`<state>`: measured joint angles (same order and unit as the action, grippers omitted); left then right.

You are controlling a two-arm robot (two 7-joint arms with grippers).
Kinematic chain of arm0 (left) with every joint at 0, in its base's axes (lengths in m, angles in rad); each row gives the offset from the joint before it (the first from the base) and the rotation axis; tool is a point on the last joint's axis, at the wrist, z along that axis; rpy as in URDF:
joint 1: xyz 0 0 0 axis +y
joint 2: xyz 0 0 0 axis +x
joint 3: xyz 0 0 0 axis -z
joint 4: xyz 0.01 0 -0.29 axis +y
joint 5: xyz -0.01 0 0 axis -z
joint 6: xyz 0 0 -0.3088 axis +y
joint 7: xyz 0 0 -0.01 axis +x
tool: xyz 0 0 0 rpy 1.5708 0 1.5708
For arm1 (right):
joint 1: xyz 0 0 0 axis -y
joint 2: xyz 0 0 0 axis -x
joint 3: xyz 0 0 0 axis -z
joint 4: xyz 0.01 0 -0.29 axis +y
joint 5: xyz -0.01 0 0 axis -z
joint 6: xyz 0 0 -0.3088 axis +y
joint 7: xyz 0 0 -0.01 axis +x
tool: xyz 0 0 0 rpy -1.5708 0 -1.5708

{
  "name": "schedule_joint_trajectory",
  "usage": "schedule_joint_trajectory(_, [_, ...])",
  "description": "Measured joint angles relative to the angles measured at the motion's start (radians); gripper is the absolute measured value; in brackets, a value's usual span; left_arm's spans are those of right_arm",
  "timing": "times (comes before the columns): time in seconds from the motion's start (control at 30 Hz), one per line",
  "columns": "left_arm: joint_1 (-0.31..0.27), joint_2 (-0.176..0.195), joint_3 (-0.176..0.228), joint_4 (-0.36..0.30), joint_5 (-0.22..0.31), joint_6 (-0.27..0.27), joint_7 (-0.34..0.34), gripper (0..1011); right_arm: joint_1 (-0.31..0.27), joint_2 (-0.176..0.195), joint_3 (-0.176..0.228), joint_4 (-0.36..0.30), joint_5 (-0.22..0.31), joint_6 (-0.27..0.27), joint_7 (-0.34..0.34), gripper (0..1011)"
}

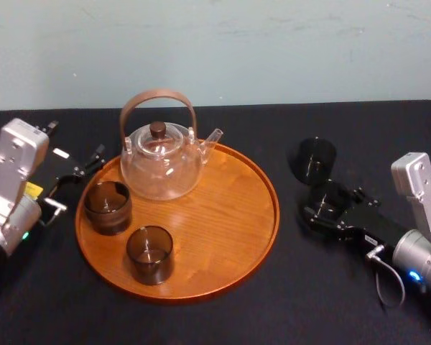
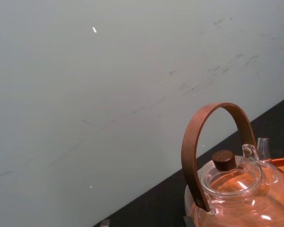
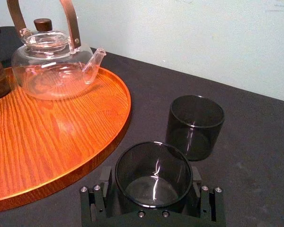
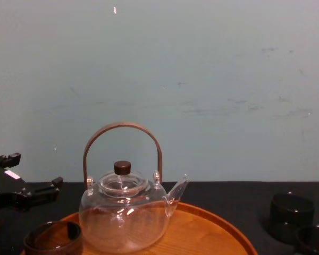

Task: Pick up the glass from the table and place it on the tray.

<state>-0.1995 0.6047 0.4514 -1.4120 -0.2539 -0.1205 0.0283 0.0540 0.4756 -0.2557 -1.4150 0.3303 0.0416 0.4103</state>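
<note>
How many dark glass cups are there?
4. On the tray: the left cup and the front cup. On the table right of it: the near cup between the right gripper's jaws, and the far cup behind.

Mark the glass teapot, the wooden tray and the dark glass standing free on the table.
Glass teapot [image 1: 160, 169]: head view, on its clear belly.
Wooden tray [image 1: 230, 237]: head view, on a bare part of its floor.
Free-standing dark glass [image 3: 195, 130]: right wrist view, on its side wall.
</note>
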Motion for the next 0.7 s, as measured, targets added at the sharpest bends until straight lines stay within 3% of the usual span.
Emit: schedule_joint_trajectory(0.7, [0.000, 0.000, 0.000, 0.000, 0.000, 0.000, 0.000, 1001, 0.036, -0.019, -0.014, 0.037, -0.016, -0.005, 0.001, 1007])
